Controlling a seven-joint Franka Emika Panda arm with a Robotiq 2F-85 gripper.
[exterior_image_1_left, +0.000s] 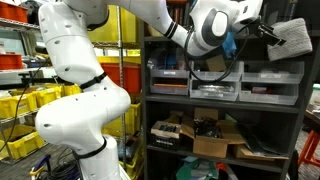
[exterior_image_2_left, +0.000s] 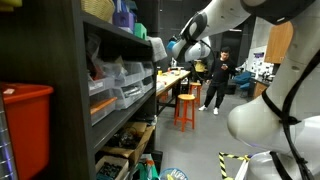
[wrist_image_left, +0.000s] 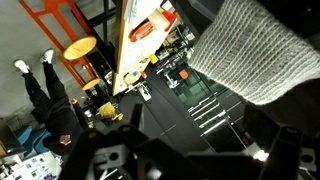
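Observation:
My gripper (exterior_image_1_left: 268, 30) is up at the top level of a dark shelf unit (exterior_image_1_left: 150, 100). A grey knitted cloth (exterior_image_1_left: 293, 38) sits tilted just beyond the fingertips, at the shelf's top edge. In the wrist view the cloth (wrist_image_left: 255, 50) fills the upper right, ahead of the jaws (wrist_image_left: 200, 140). The dark fingers stand wide apart at the lower left and lower right, and nothing shows between them. In an exterior view the gripper (exterior_image_2_left: 165, 47) reaches in towards the shelf's top board. The cloth is easy to make out there.
The shelf unit holds grey drawer bins (exterior_image_1_left: 195, 82) and cardboard boxes (exterior_image_1_left: 215, 140). Yellow and red crates (exterior_image_1_left: 25, 105) stand behind the arm. A person (exterior_image_2_left: 217, 80) stands by an orange stool (exterior_image_2_left: 186, 105). A red bin (exterior_image_2_left: 25, 125) sits on the near shelf.

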